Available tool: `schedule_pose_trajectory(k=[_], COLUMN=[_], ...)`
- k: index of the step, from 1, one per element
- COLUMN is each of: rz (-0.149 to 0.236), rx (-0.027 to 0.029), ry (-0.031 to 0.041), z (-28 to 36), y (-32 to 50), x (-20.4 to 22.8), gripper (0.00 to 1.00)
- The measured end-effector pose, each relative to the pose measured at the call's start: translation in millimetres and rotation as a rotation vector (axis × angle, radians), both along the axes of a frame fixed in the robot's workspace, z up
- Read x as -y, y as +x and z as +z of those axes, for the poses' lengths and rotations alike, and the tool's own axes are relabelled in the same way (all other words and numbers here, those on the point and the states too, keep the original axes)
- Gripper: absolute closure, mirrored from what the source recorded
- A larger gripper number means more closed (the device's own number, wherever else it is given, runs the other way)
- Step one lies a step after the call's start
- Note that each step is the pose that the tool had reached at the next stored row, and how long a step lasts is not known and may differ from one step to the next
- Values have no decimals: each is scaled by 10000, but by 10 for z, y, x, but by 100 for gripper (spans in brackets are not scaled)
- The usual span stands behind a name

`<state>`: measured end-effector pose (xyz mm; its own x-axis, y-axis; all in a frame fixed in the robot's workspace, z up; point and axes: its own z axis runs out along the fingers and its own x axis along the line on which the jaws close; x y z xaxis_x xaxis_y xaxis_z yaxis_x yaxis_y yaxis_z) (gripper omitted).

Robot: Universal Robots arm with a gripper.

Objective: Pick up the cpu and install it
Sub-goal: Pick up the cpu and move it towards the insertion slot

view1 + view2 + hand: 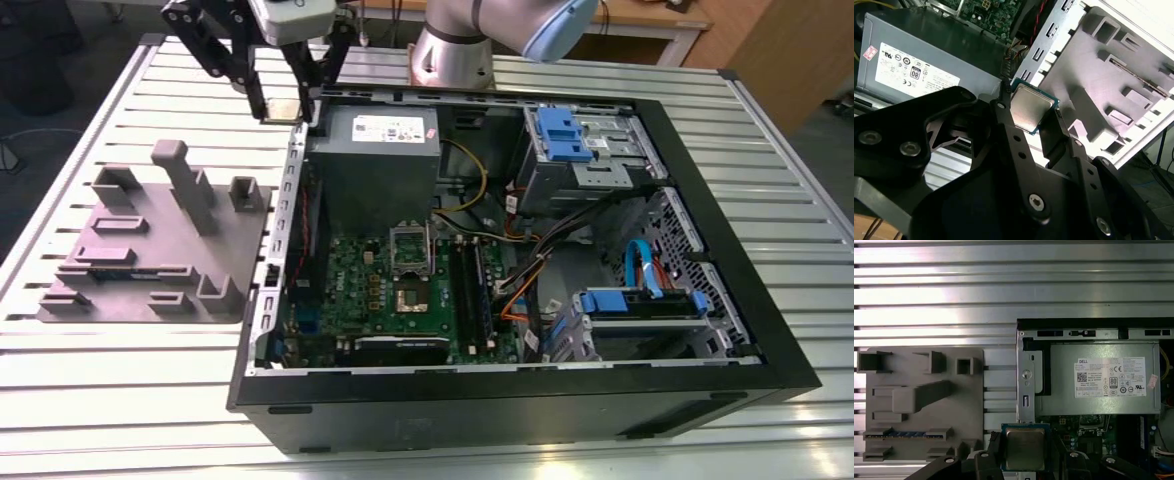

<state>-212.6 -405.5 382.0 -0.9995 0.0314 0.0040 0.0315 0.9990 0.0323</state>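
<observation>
The gripper [283,98] is pinching the single cpu [283,110] by two opposite edges, its two fingers [1004,112] pressing in from either side; the square chip is showing no long axis; it is hanging over the rim of the one computer case [534,400], beside the one grey box [380,150]; in the exterior view the one motherboard socket [408,290] is lying toward five o'clock from the chip, well apart; the one moulded tray [140,235] is sitting toward seven o'clock.

The gripper [283,104] with the cpu [282,111] hangs in free air by the case wall [287,230], at the exterior view's upper left. At centre the motherboard [407,285] lies open from above, between the power supply [376,170] and cables [534,265]
</observation>
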Motion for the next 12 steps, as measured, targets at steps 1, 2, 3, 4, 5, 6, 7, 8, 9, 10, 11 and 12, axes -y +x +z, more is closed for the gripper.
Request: schedule_pose_trajectory(k=[1,2,3,4,5,6,7,8,9,10,11,12], rz=[0,1,0,1,1,1,0,1,0,0,0,0], rx=[0,0,0,0,0,0,0,-1,0,0,0,0], ry=[0,0,0,0,0,0,0,0,0,0,0,0], z=[0,0,0,0,0,0,0,0,0,0,0,0], y=[4,8,11,15,19,23,27,30,34,38,41,45], x=[0,0,0,0,0,0,0,0,0,0,0,0], gripper=[53,53,53,53,53,53,53,53,53,53,53,53])
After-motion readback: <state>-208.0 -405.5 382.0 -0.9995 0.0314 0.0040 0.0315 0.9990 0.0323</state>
